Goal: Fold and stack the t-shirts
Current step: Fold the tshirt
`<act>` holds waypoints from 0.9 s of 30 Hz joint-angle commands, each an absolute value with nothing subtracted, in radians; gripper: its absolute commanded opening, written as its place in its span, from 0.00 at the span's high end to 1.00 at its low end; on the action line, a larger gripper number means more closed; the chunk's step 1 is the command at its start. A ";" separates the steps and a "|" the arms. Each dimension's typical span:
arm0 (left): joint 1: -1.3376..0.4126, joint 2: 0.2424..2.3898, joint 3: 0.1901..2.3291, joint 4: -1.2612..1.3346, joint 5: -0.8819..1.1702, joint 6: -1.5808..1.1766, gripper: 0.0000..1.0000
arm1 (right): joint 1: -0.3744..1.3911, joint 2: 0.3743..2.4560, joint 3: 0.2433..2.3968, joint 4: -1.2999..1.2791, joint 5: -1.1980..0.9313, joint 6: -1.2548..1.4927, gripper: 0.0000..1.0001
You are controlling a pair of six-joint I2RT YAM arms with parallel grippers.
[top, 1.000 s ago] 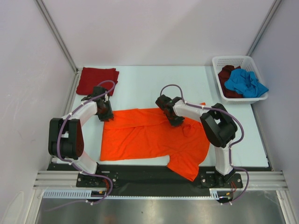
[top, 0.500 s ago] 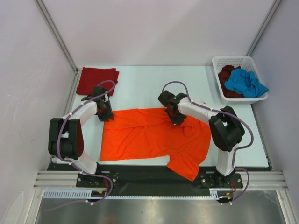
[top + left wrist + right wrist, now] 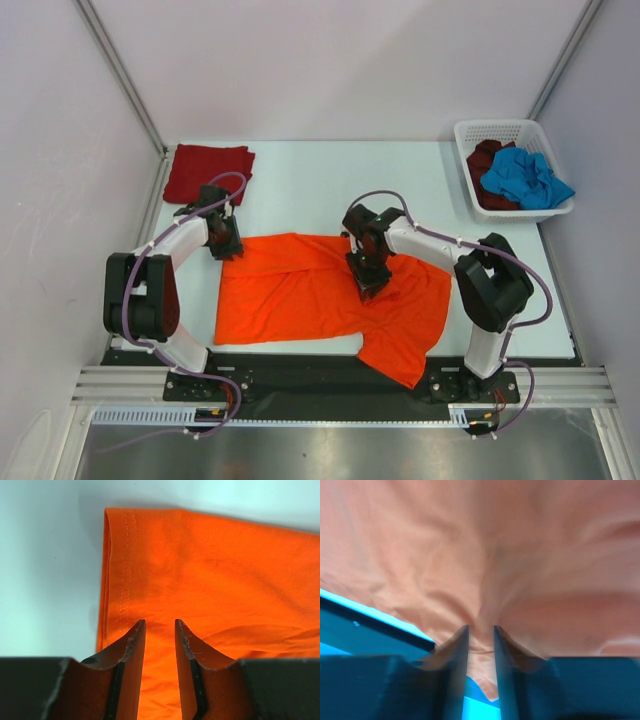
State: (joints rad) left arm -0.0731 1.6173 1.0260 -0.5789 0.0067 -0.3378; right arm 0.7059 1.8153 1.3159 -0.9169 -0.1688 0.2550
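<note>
Right claw [image 3: 367,284]: narrow, fingers nearly together, and opening over the orange shirt [image 3: 290,295]. In the right wrist view the cloth shows in the gap and lies across most of the frame.
Right claw's place: centre of the top view, over the middle of the orange shirt, with the arm reaching in from the lower right.
Left claw [image 3: 228,246]: narrow, with orange cloth in the slim gap between its fingers. It is part open over the shirt near its stitched hem, at the shirt's upper left corner in the top view.
Orange shirt: spread on the worktop [image 3: 320,180] in the lower middle of the top view. Its long axis runs left to right, and a sleeve trails off the lower right past the worktop's near edge.
Deciding relation: the loose cloth lies below and to the right of the right claw, while the left end lies free. The loose cloth probably has to travel across the long axis, toward the bottom of the frame.
Nearer arm: the right one, for the free half and the hanging sleeve.
Risk: too long a pull may drag the hem corner out from under the left claw.
Red shirt [image 3: 207,170]: folded, upper left of the worktop, well apart.
Basket [image 3: 497,124]: upper right, holding a crumpled blue shirt [image 3: 527,178] and a maroon shirt [image 3: 487,160].
</note>
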 commanded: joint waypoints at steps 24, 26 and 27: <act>-0.078 1.582 1.022 -0.551 0.041 -0.325 0.64 | 0.209 1.933 1.525 -0.695 -0.002 0.330 0.43; -0.078 1.582 1.028 -0.554 0.041 -0.322 0.64 | 0.201 1.982 1.555 -0.677 -0.002 0.322 0.41; -0.077 1.588 1.029 -0.552 0.043 -0.321 0.64 | 0.199 1.994 1.566 -0.663 -0.002 0.321 0.41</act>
